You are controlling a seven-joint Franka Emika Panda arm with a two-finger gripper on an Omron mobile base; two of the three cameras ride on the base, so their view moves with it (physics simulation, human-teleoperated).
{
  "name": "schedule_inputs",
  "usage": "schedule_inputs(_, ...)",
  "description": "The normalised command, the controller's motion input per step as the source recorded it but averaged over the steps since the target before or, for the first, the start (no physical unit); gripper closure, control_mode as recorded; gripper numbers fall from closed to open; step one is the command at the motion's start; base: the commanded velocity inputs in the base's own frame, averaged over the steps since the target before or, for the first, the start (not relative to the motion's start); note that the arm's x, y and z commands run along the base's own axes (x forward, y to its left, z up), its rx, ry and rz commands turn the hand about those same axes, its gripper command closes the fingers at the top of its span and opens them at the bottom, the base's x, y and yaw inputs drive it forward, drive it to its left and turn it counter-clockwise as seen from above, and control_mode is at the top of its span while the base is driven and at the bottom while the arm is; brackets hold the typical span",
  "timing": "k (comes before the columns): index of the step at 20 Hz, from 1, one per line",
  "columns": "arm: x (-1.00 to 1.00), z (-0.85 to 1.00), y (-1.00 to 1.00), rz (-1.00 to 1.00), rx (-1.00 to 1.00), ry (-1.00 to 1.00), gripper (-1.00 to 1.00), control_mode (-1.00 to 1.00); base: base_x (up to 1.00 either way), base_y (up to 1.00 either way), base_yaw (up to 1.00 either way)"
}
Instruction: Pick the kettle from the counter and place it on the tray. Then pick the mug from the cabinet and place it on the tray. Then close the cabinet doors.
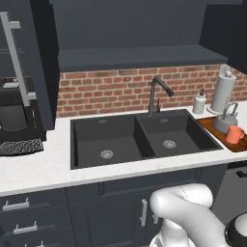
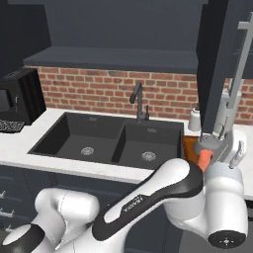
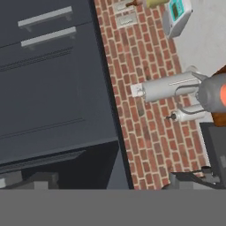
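Both kettle (image 1: 226,121) and mug (image 1: 235,134) on tray (image 1: 210,126)

The white arm (image 2: 148,197) bears "FRANKA" lettering, small and barely legible.

You have the tray (image 1: 239,145) on the counter (image 1: 58,166) right of the sink (image 1: 140,140), kettle (image 1: 225,120) and mug (image 1: 235,134) on it (mug nearer you), towel roll (image 1: 223,91) behind.
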Motion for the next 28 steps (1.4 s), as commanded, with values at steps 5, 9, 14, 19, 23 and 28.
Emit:
schedule_inputs(5,0.16,0.06,-0.03,0.00,0.00,0.00,-1.00,-1.00,0.00,0.00,0.00)
schedule_inputs(9,0.04,0.19,-0.02,-0.01,-0.05,0.00,-1.00,-1.00,0.00,0.00,0.00)
schedule_inputs(14,0.01,0.37,0.06,0.00,-0.07,0.00,-1.00,-1.00,0.00,0.00,0.00)
schedule_inputs(19,0.00,0.50,0.12,0.00,-0.09,-0.06,-1.00,-1.00,0.00,0.00,0.00)
schedule_inputs(23,0.00,0.39,0.25,0.00,-0.12,-0.01,-1.00,-1.00,0.00,0.00,0.00)
schedule_inputs(28,0.00,0.19,0.55,0.02,-0.18,0.00,-1.00,-1.00,0.00,0.00,0.00)
